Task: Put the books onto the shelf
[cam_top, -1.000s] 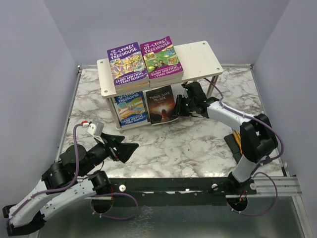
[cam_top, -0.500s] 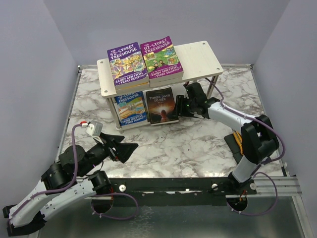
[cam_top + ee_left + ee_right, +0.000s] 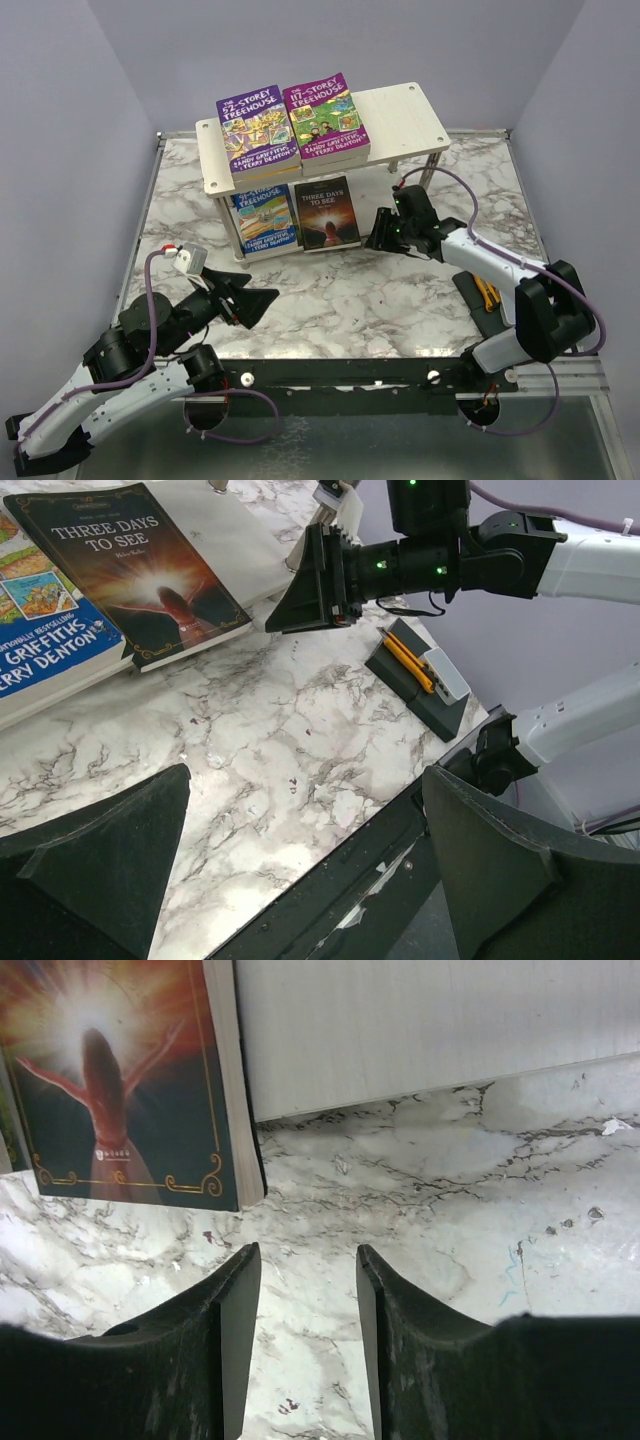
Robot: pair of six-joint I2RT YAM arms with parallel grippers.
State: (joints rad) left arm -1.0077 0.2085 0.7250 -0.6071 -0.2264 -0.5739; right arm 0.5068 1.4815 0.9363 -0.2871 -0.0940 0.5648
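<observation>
A white-and-grey marble table (image 3: 400,290) is being framed by plain lilac walls (image 3: 60,100), and a dark metal rail (image 3: 400,372) is being shown along its lower edge in the top view. The pale wood shelf (image 3: 410,115) is being pictured at upper centre, with the right part of its top board bare. A purple Treehouse book (image 3: 256,130) and a second purple Treehouse book (image 3: 325,115) are being carried side by side on the left of that board. On the lower tier, a blue Treehouse book (image 3: 265,220) and the dark "Three Days to See" (image 3: 327,213) are being displayed flat, covers up, side by side.

The right gripper (image 3: 378,230) is being held low over the marble just right of the dark book, its fingers parted, nothing between them and the cover untouched. The left gripper (image 3: 262,298) is being held at lower left, well apart from the shelf, its jaws spread wide and empty. At right, a black block (image 3: 480,290) bearing an orange cutter (image 3: 408,658) is being partly hidden by the right arm.
</observation>
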